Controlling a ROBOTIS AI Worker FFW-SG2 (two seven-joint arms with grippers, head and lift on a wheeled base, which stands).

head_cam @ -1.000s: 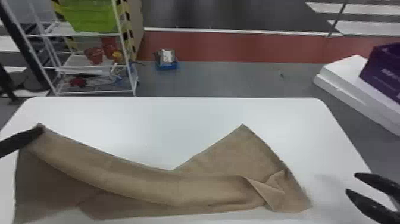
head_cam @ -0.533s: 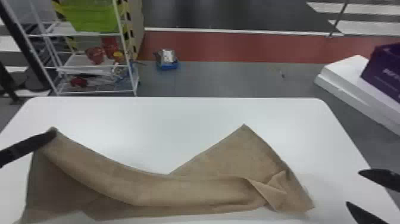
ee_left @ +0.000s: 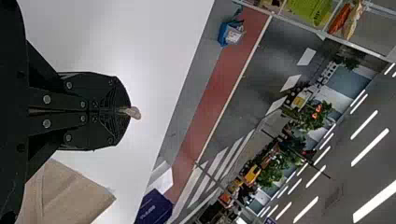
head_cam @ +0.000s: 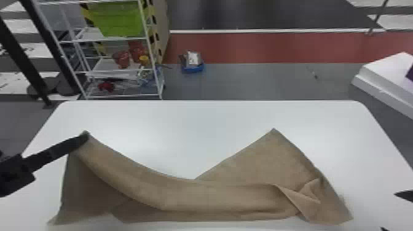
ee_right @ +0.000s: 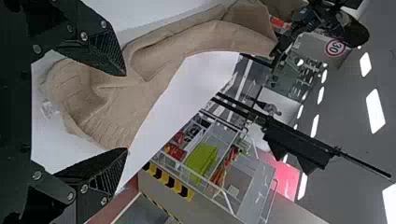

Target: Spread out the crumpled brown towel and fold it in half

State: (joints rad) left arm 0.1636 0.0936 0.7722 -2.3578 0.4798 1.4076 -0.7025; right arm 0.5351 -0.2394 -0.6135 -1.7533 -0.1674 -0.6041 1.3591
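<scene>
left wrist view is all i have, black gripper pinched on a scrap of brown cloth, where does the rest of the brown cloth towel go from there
Observer: From the left gripper, the brown cloth towel sags in one long band toward the right, down to the white table, with a small creased flap turned over near its right end.
Operator: ok and is the right gripper holding that end
Observer: No. The black right gripper is open, off to the right of the towel, with none of the cloth in its grip.
</scene>
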